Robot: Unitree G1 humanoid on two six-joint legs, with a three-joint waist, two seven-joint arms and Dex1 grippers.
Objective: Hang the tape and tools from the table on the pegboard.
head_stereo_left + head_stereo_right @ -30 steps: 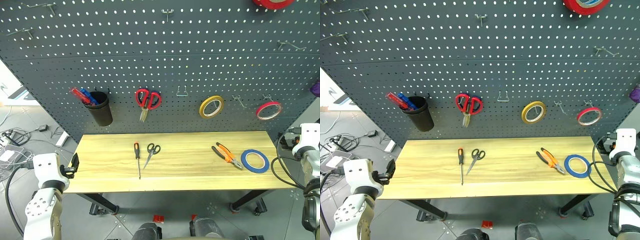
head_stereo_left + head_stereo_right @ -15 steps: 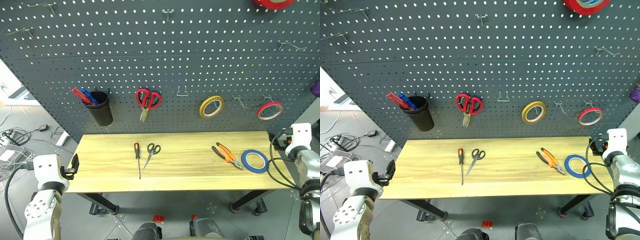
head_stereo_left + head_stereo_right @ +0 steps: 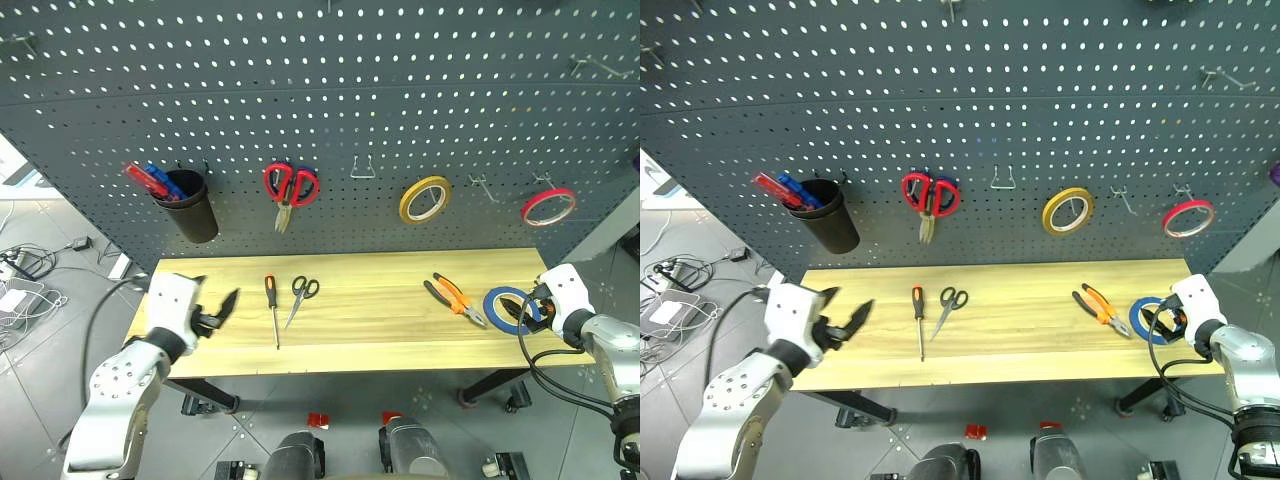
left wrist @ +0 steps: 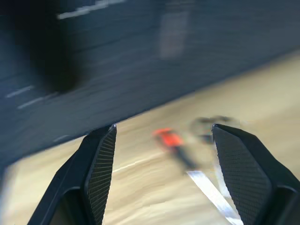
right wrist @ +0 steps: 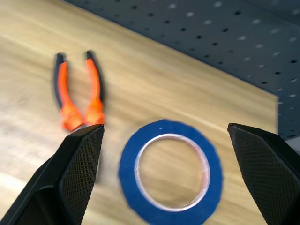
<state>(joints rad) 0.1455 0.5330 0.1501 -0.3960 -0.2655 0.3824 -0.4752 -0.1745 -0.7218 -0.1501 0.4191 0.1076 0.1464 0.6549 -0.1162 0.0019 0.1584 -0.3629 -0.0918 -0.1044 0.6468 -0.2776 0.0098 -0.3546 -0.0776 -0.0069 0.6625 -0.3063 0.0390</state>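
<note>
the table [image 3: 380, 335] stands in front of the pegboard [image 3: 320, 120], its long back edge against the foot of the panel. all places below are given from the table.

the blue tape [image 3: 505, 309] lies flat on the table near its right end, with its white core facing up. just to the left of the tape, the pliers [image 3: 455, 300] lie with the orange-and-black handles toward the pegboard and the nose toward the front edge. left of the middle of the table, the small scissors [image 3: 300, 296] and the screwdriver [image 3: 270, 305] lie side by side, close but apart, the screwdriver on the left with its orange handle toward the pegboard.

the right gripper [image 5: 168, 140] is at the right end of the table, just beside the tape. its jaws are spread wide and hold nothing; in the right wrist view the tape lies between the two fingers, not touched.

the left gripper [image 3: 222, 308] is over the left end of the table, well left of the screwdriver. its jaws are also spread and empty.

on the pegboard above the table hang the red-handled scissors [image 3: 287, 190], a yellow roll [image 3: 424, 199], a red roll [image 3: 548, 206] and a black cup [image 3: 192, 205] with pens.
</note>
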